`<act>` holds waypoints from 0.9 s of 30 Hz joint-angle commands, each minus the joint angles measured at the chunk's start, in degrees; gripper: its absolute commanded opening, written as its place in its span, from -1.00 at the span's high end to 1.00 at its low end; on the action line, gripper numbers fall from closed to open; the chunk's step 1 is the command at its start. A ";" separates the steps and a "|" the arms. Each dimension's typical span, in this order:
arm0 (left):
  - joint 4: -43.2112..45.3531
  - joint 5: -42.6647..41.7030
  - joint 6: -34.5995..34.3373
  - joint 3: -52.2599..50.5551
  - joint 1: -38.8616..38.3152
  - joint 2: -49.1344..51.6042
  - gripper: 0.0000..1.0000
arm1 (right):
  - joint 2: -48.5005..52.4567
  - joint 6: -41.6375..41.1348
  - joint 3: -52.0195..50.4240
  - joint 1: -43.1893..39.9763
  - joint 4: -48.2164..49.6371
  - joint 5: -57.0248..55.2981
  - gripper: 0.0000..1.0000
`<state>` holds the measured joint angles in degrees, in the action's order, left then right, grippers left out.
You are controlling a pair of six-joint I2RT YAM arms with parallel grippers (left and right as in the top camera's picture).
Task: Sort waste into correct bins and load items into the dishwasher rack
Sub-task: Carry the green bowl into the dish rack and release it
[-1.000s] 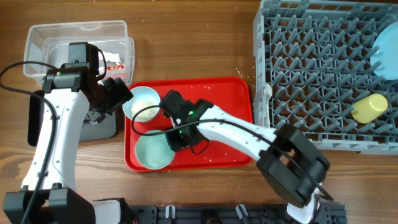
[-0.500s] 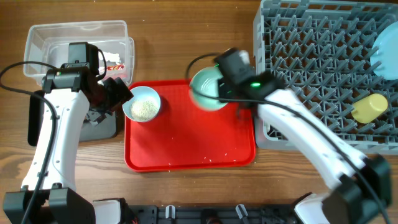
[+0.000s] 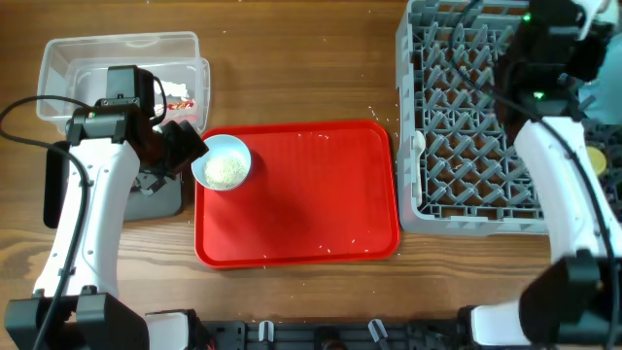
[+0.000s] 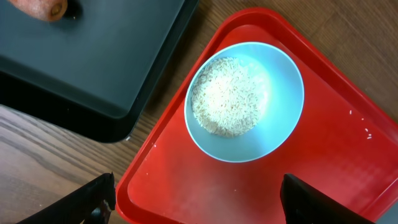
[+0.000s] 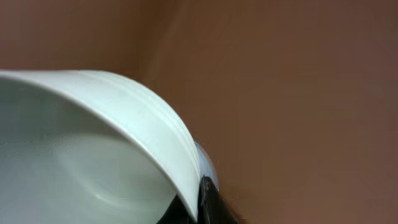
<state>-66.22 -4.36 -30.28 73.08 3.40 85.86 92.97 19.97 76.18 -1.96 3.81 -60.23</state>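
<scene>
A pale blue bowl of white rice grains sits at the red tray's left end. My left gripper hovers just above it, open and empty, and in the left wrist view its fingers spread wide below the bowl. My right gripper is over the far right of the grey dishwasher rack, shut on the rim of the pale green bowl. A yellow cup and a light-blue plate show at the rack's right edge. The carrot piece lies in the black tray.
The clear tub at back left holds a red wrapper and white scraps. The red tray lies between the bins and the rack with loose grains on it. The left arm covers most of the black tray.
My right gripper lifted the pale green bowl off the red tray and carried it right and back over the rack. The left arm and the rice bowl have not moved.
</scene>
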 commanded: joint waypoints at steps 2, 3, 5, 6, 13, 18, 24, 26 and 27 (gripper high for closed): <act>-0.02 0.37 -0.13 0.00 0.22 0.28 -0.69 | 10.05 14.03 0.11 -6.12 10.08 -3.54 0.92; -0.02 0.37 -0.13 0.00 0.22 0.28 -0.69 | 12.50 17.33 0.09 -7.32 13.53 -3.93 0.91; 0.00 0.35 -0.15 0.00 0.22 0.28 -0.69 | 16.74 20.63 0.11 -9.01 18.16 -4.07 0.91; 0.00 0.35 -0.15 0.00 0.22 0.28 -0.69 | 18.29 20.55 0.11 -9.33 18.18 -4.04 0.91; 0.68 0.35 -0.15 0.00 0.22 0.28 -0.69 | 25.53 14.67 0.09 -7.56 12.09 -4.09 0.91; 1.22 0.35 -0.13 0.00 0.22 0.28 -0.69 | 25.70 12.66 0.09 -4.20 6.14 -4.31 0.53; 1.27 0.35 -0.13 0.00 0.22 0.28 -0.70 | 25.18 10.82 0.09 -0.63 2.49 -5.95 -0.68; 1.31 0.35 -0.13 0.00 0.22 0.28 -0.70 | 23.54 7.98 0.09 0.74 -1.01 -3.76 -0.74; 1.31 0.35 -0.13 0.00 0.22 0.28 -0.70 | 22.53 6.60 0.09 1.36 -3.61 -1.20 -0.74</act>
<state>-65.10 -4.36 -30.28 73.08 3.40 85.93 117.45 31.40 76.44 -2.09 3.81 -65.67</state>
